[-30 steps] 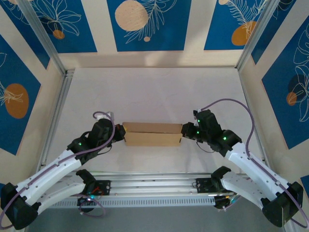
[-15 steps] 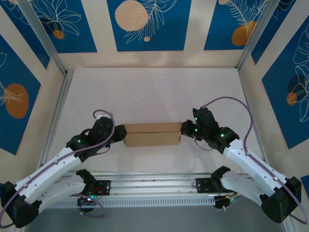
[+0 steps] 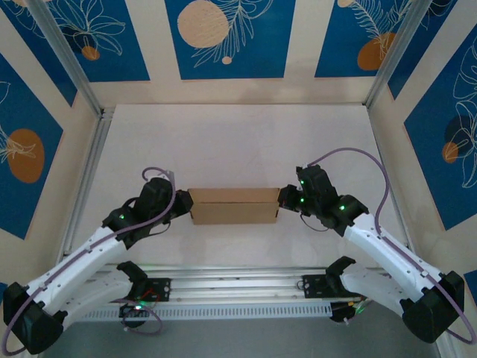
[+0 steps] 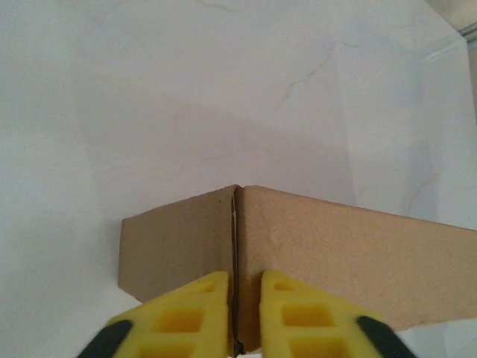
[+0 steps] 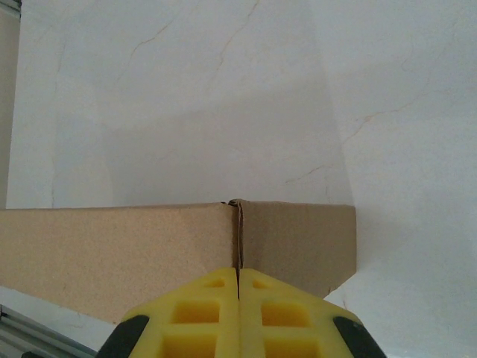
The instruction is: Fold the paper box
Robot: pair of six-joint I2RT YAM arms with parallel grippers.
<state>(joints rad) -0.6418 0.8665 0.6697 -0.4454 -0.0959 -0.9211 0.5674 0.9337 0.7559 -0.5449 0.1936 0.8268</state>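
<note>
The left gripper (image 4: 244,282) has its yellow fingers nearly together, a thin cardboard edge running down into the slit between them. The right gripper (image 5: 238,274) has its fingers pressed flat against each other, tips at the seam of the opposite end; whether cardboard sits between them I cannot tell. The paper box (image 3: 235,206) lies partly folded between the two, long side across the white table (image 3: 238,142), one gripper at each short end. Compared with a second ago, the box lies in nearly the same spot; the right wrist has crept slightly farther from the bases.
</note>
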